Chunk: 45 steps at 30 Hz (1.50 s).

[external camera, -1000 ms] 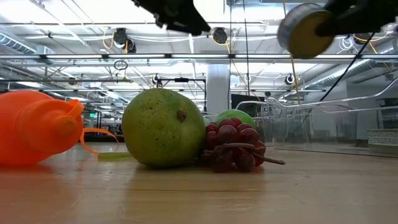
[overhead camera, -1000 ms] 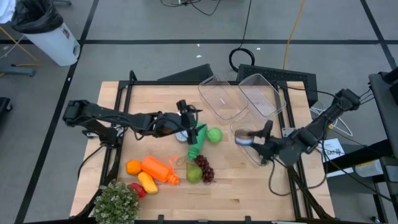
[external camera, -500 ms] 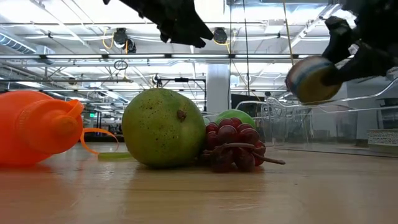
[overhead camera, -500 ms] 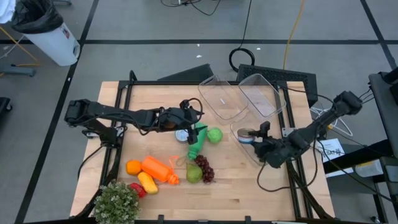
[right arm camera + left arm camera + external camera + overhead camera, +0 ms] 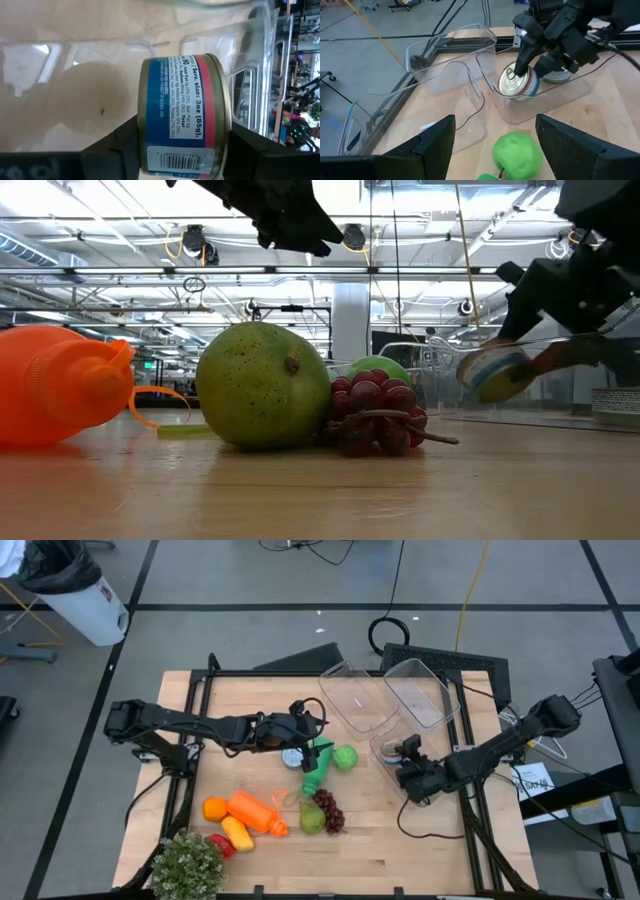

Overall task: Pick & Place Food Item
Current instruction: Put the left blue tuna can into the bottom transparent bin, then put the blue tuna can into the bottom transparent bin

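Note:
My right gripper (image 5: 404,762) is shut on a small can with a blue and red label (image 5: 182,120), down inside the clear tray (image 5: 392,778) at the table's right. The can (image 5: 520,82) is tilted, its silver lid showing in the left wrist view. My left gripper (image 5: 495,125) is open and hovers above the table's middle, over the green bottle (image 5: 345,757). A second tin (image 5: 292,756) stands on the table under the left arm. Pear (image 5: 262,385) and grapes (image 5: 375,418) lie on the table near its near edge. My right gripper pinches the can by its two flat ends, one finger (image 5: 522,55) lying across the silver lid (image 5: 512,82), the other behind the bottom end. The fingers slant down from the table's right. The can is tilted inside the tray; whether its lower rim touches the tray floor I cannot tell.
Two more clear containers (image 5: 355,695) (image 5: 420,690) lie at the far right of the table. A round silver tin (image 5: 555,76) sits in the tray behind the held can. An orange bottle (image 5: 255,812), orange, yellow fruit and a leafy plant (image 5: 188,865) fill the near left corner.
My right gripper has come down with the can, from well above the table into the clear tray, and the can has tipped to a slant. The gripper has stayed shut on it.

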Tool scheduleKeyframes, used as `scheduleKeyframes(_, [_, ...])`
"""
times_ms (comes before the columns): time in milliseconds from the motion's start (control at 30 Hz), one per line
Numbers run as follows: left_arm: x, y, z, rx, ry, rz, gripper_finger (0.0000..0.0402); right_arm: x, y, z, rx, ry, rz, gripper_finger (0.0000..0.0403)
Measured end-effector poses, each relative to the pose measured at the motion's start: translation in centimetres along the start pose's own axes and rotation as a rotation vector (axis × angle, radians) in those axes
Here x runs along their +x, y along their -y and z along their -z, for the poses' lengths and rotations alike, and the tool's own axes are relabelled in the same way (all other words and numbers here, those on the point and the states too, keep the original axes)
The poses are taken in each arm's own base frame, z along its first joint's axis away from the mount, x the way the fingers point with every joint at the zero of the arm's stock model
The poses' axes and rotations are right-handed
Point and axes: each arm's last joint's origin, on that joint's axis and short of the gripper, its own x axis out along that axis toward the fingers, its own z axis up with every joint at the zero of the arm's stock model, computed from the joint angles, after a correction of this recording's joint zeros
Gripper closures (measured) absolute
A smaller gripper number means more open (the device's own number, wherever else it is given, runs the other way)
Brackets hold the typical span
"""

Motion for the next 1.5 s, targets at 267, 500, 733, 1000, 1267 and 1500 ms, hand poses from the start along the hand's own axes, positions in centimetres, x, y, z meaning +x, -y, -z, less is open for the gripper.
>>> scheduleKeyframes(267, [0.0, 0.0, 0.0, 0.004, 0.0, 0.0, 0.0128, 0.5, 0.3, -0.2, 0.056, -0.007, 0.012, 0.003])
scheduleKeyframes(500, [0.0, 0.0, 0.0, 0.004, -0.001, 0.0, 0.0128, 0.2, 0.5, -1.1, 0.109, 0.058, 0.024, 0.001])
scheduleKeyframes(733, [0.0, 0.0, 0.1, 0.006, -0.007, 0.0, 0.0128, -1.5, 1.9, -2.5, 0.174, 0.146, 0.032, 0.001])
scheduleKeyframes(1000, [0.0, 0.0, 0.3, -0.005, -0.031, -0.002, 0.0128, -4.3, 3.7, -2.9, 0.403, 0.328, -0.079, 0.001])
scheduleKeyframes(1267, [1.0, -3.6, 2.2, -0.241, -0.09, -0.109, 0.0128, -8.2, 7.8, -2.3, 0.728, 0.664, -0.036, 0.001])
scheduleKeyframes(1500, [1.6, -6.0, 7.2, -0.574, -0.175, -0.166, 0.0128, -10.9, 11.1, -0.1, 0.976, 0.883, 0.01, 0.001])
